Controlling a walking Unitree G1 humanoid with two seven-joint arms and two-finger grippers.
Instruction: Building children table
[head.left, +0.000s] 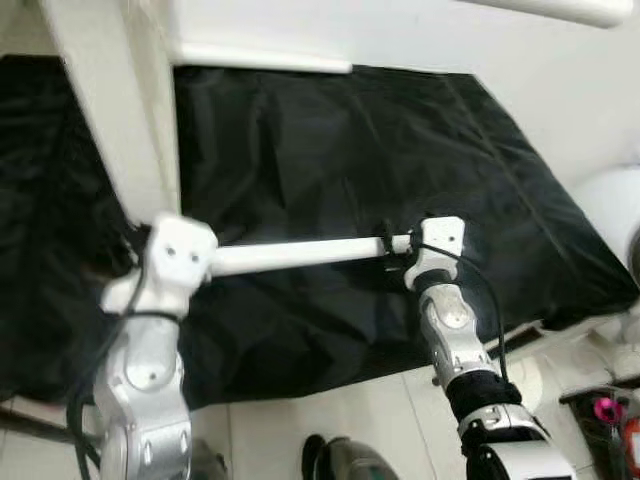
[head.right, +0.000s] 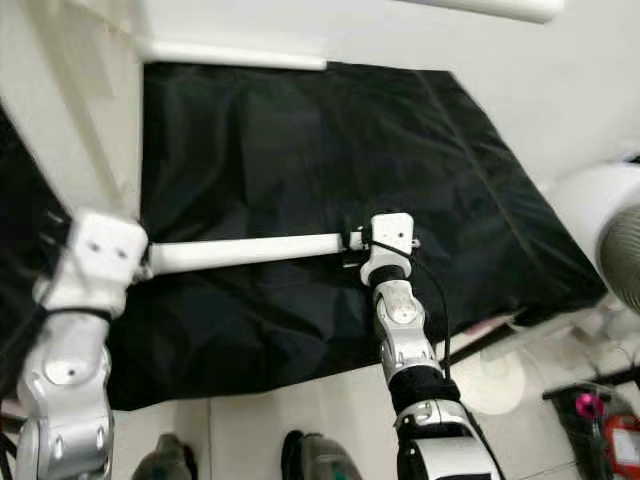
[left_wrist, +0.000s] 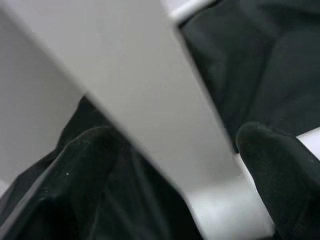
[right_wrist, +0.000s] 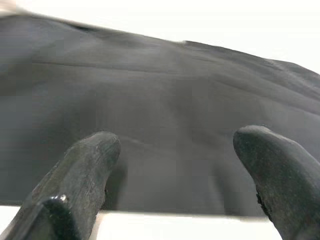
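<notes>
From where I stand, a wide sheet of crinkled black cloth (head.left: 380, 150) covers the table top, and the white painted table frame (head.left: 110, 110) rises from its left side — a broad, flat upright with a white rail (head.left: 265, 57) running off it along the far edge of the cloth. The task's piece in hand is a long white rod-like table leg (head.left: 295, 254), lying level just above the cloth, between the two arms.

The left gripper (left_wrist: 175, 165) has its two black fingers (left_wrist: 90, 170) spread on either side of the white upright. They straddle it, but I cannot tell if they press on it. The right gripper (right_wrist: 170, 170) has its fingertips (right_wrist: 270, 165) wide apart over the cloth, the white leg lying across near their base; whether they truly pinch it is not clear to me.

This looks like the fitting step — one end of the leg sits close by the upright's foot, near the left wrist. I would judge that the next move calls for keeping the leg level, lining its end squarely with the frame, and steadying the upright while it is pushed home.
</notes>
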